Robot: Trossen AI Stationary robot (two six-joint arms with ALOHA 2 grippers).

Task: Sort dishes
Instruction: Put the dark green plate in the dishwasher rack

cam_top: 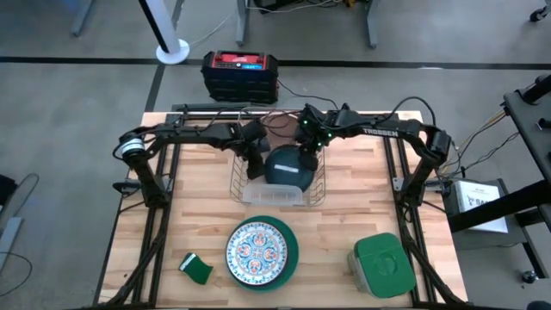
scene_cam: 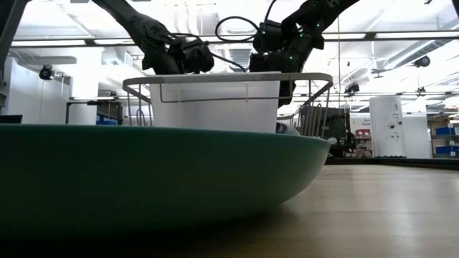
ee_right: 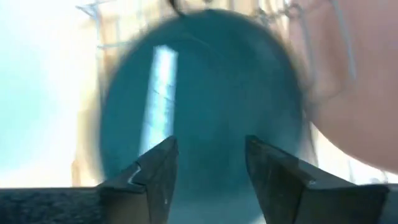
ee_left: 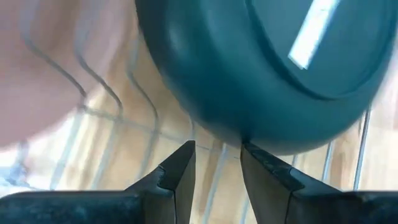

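A dark teal bowl [cam_top: 288, 168] leans tilted inside the wire dish rack [cam_top: 244, 182] at the table's middle. My left gripper [cam_top: 256, 165] hangs open at the bowl's left edge; in its wrist view [ee_left: 217, 152] the bowl's rim [ee_left: 242, 142] is right at the fingertips. My right gripper [cam_top: 312, 142] is open just past the bowl's far side, facing the bowl [ee_right: 205, 93]. A salmon-pink plate [ee_left: 37, 74] [ee_right: 354, 93] shows beside it in the wrist views. The white ornamented plate [cam_top: 258, 251] lies on the bright teal-green plate [cam_top: 294, 250] near the front edge. My left gripper has the dark teal bowl's lower rim [ee_left: 249, 144] right at the tip of one open finger [ee_left: 261, 163]; whether it touches, I cannot tell. The bowl rests in the rack, tilted. My right gripper touches nothing that shows.
A green sponge [cam_top: 196, 269] lies front left and a square green-lidded container [cam_top: 383, 263] front right. The rack's white cutlery holder [cam_top: 274, 196] [scene_cam: 215, 104] faces the near side. A black and red box [cam_top: 239, 73] stands beyond the far edge. The table's left and right sides are bare wood.
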